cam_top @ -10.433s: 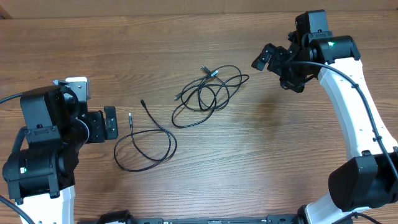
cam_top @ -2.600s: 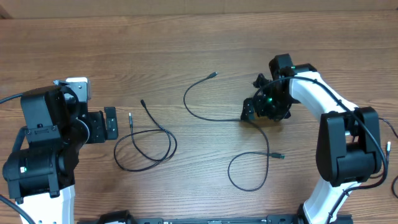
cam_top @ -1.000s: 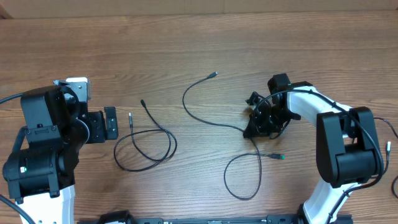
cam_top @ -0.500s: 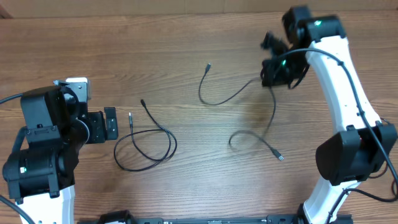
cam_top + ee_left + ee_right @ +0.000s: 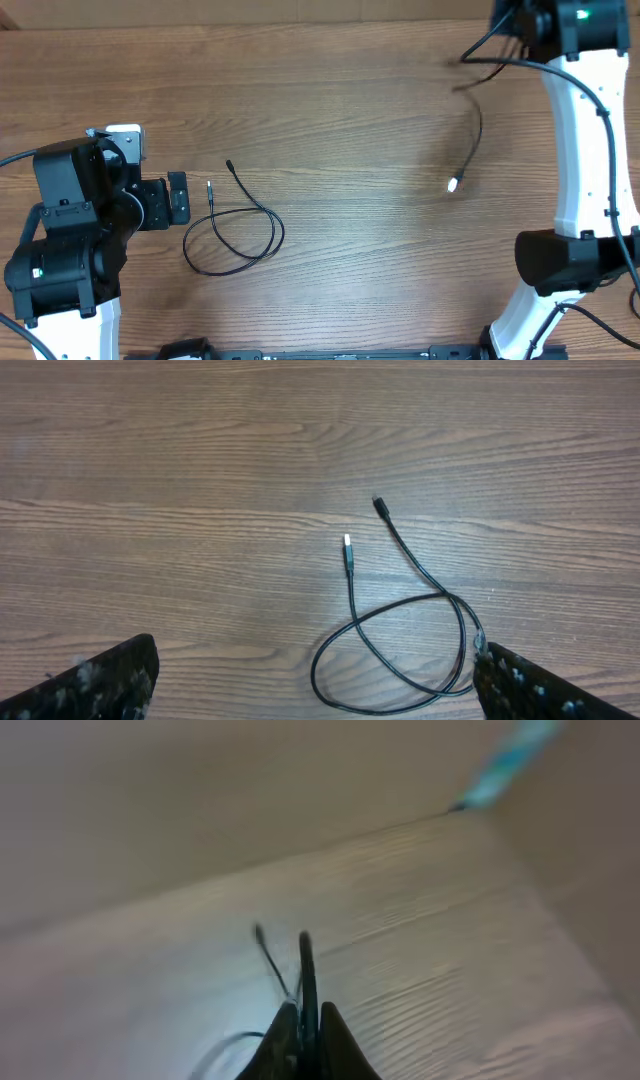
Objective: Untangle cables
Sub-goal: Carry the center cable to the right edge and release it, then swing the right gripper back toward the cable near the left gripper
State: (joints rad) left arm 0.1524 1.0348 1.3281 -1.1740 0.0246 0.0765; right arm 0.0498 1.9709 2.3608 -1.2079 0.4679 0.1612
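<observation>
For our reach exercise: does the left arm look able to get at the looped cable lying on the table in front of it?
Probably yes: the left gripper is open, the looped cable lies just ahead of it, and nothing stands between them.

No text, label, brand, number or sign can be read in any view.

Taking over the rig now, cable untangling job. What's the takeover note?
Left tool: open, empty, beside the looped cable lying on the table.
Right tool: shut on the lifted cable, raised at the far right edge; the cable hangs blurred.
Done: both visible cables are apart; no knot in view.
Left: lay the lifted cable down clear of the loop, which crosses itself several times.
</observation>
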